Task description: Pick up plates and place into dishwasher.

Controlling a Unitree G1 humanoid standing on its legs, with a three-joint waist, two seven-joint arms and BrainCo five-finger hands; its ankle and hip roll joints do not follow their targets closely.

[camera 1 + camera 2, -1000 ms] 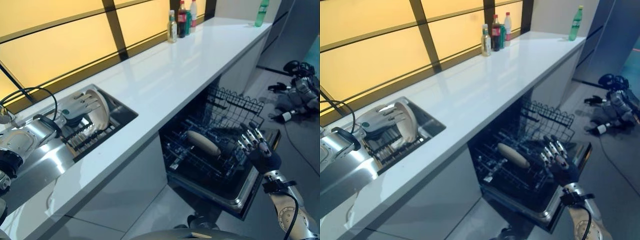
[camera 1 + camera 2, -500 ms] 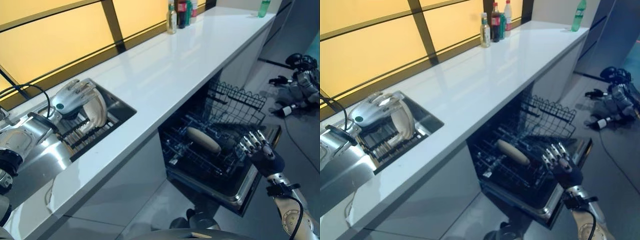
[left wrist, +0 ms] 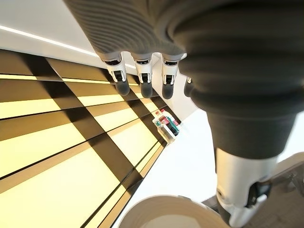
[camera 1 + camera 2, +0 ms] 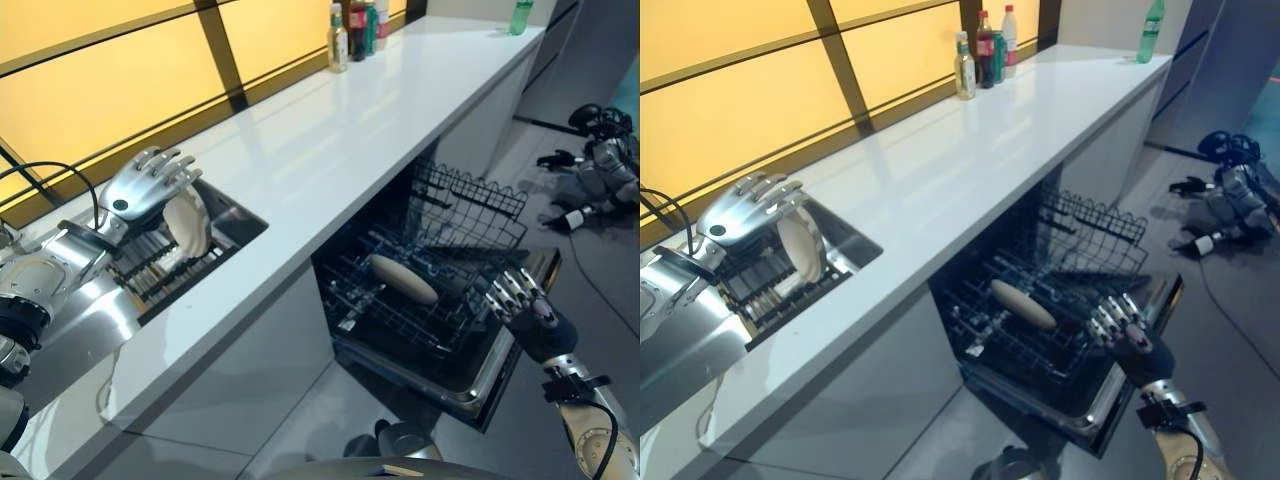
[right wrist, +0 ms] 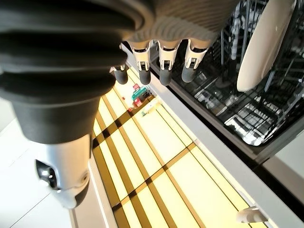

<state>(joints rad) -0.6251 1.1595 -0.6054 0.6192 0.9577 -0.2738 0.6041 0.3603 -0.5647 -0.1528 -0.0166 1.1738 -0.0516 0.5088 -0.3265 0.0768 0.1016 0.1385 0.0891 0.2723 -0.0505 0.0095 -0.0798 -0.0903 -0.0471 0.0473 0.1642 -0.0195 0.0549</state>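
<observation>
- The counter [image 4: 330, 140] is smooth, glossy white.
- The sink [image 4: 232, 208] at its left end looks like brushed, shiny metal.
- The plate [image 4: 187, 222] standing in it is glazed, cream-coloured ceramic.
- The dishwasher rack [image 4: 470, 205] is dark coated wire.
- The left hand [image 4: 145, 182] is polished silver metal.
- The bottles [image 4: 352, 22] at the counter's far edge look like clear plastic or glass.

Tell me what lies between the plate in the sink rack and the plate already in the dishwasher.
In the left eye view, the white countertop and its front edge separate the plate in the sink from the plate in the dishwasher rack. That stretch of counter is bare.
</observation>
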